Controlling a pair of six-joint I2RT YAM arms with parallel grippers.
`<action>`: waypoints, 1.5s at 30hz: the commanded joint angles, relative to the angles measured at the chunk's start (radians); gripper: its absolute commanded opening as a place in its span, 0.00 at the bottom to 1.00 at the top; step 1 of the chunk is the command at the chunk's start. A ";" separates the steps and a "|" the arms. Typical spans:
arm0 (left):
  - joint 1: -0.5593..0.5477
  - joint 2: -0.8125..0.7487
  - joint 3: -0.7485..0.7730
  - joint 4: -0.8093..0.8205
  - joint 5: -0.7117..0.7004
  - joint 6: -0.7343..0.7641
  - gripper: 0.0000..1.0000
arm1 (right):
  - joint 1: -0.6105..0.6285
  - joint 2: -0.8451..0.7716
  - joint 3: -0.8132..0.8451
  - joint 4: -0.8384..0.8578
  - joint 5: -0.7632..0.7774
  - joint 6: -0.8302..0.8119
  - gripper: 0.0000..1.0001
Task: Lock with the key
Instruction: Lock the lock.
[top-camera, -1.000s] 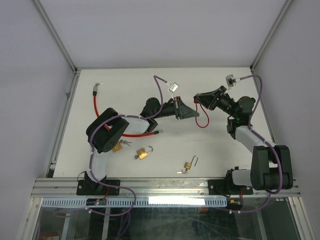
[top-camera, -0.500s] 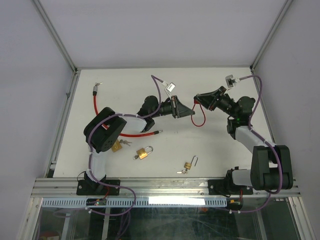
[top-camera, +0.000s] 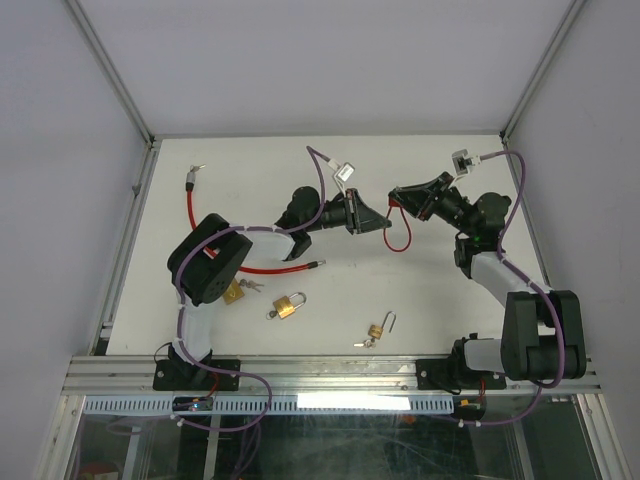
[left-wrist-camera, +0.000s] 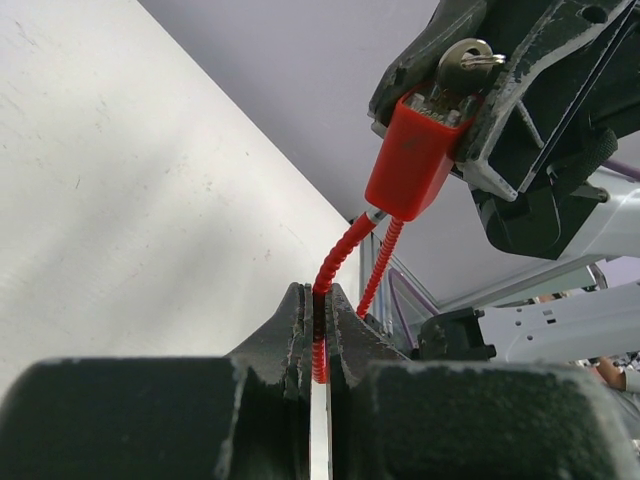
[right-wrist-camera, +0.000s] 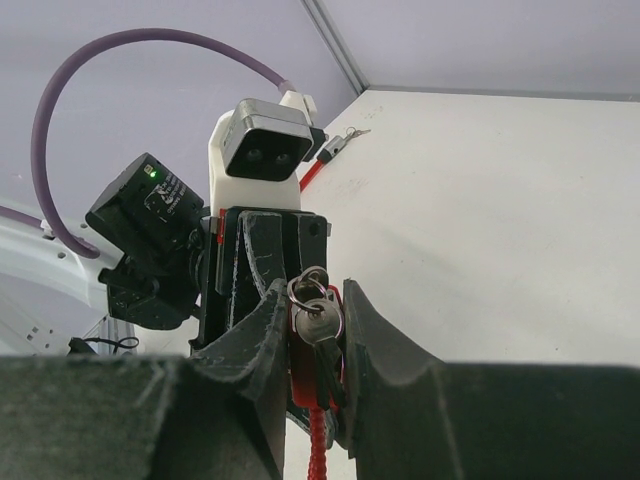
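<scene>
Red cable lock (left-wrist-camera: 412, 160) — key (left-wrist-camera: 465, 62) seated in its body — loop hanging below.

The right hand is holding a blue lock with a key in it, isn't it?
Not blue. The lock the right hand holds is red, with a key in it. The left wrist view shows this.

Left arm (top-camera: 210, 265) and right arm (top-camera: 540, 330) are showing bulky black joints on white links.
Purple cables (right-wrist-camera: 150, 35) are looping to each wrist, a green light (right-wrist-camera: 152, 171) is glowing on a black housing beside the white-cased camera (right-wrist-camera: 262, 140), and the left gripper (left-wrist-camera: 318, 310) and right gripper (right-wrist-camera: 318, 300) are showing rough, matte-black fingers.
</scene>
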 joint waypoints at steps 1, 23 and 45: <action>0.006 -0.043 0.111 0.224 -0.182 -0.006 0.00 | 0.021 -0.005 -0.024 -0.115 -0.151 0.009 0.00; -0.054 -0.056 -0.061 0.642 -0.353 0.029 0.00 | -0.013 -0.057 -0.022 -0.143 -0.148 -0.059 0.00; -0.143 0.014 0.005 0.697 -0.408 -0.043 0.00 | -0.033 -0.008 -0.125 0.203 -0.107 0.110 0.00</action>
